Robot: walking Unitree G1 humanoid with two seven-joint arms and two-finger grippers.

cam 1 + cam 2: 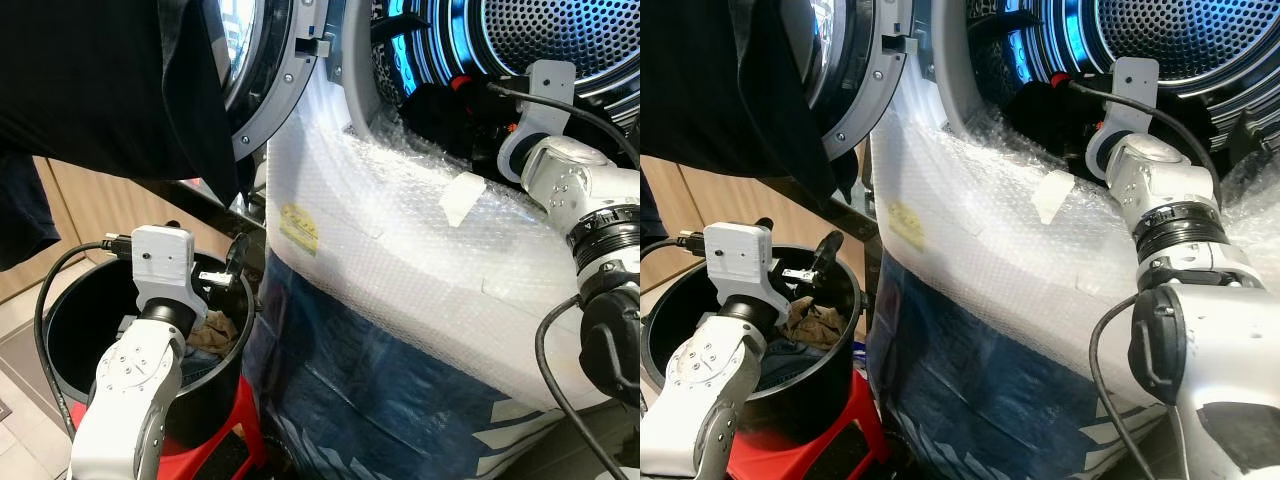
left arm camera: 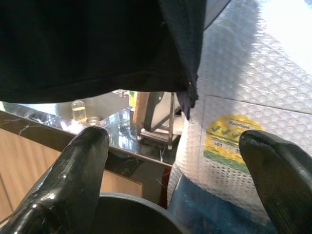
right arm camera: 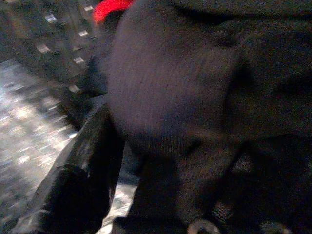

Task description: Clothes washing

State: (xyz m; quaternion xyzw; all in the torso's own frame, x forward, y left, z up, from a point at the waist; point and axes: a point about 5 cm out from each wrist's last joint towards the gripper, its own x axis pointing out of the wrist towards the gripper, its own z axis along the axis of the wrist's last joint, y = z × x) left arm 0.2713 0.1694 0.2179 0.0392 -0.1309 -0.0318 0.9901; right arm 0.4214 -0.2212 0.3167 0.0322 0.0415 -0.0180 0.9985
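The washing machine [image 1: 400,250], wrapped in bubble wrap, stands with its door [image 1: 275,80] swung open and its drum [image 1: 560,40] lit blue. Dark clothes [image 1: 435,105] lie at the drum's mouth with a bit of red [image 1: 460,82] beside them. My right arm [image 1: 560,170] reaches into that opening, and its wrist view is close up on a dark garment [image 3: 185,97]. My left gripper [image 1: 228,272] stands open and holds nothing, just above the rim of a black bucket [image 1: 60,290]. A brown cloth [image 1: 215,328] lies inside the bucket.
A large black garment [image 1: 100,80] hangs at the upper left, in front of the door. The bucket rests on a red stool [image 1: 240,420] close against the machine's front. Wooden cabinets [image 1: 90,210] and a dark marble counter [image 2: 122,141] lie behind.
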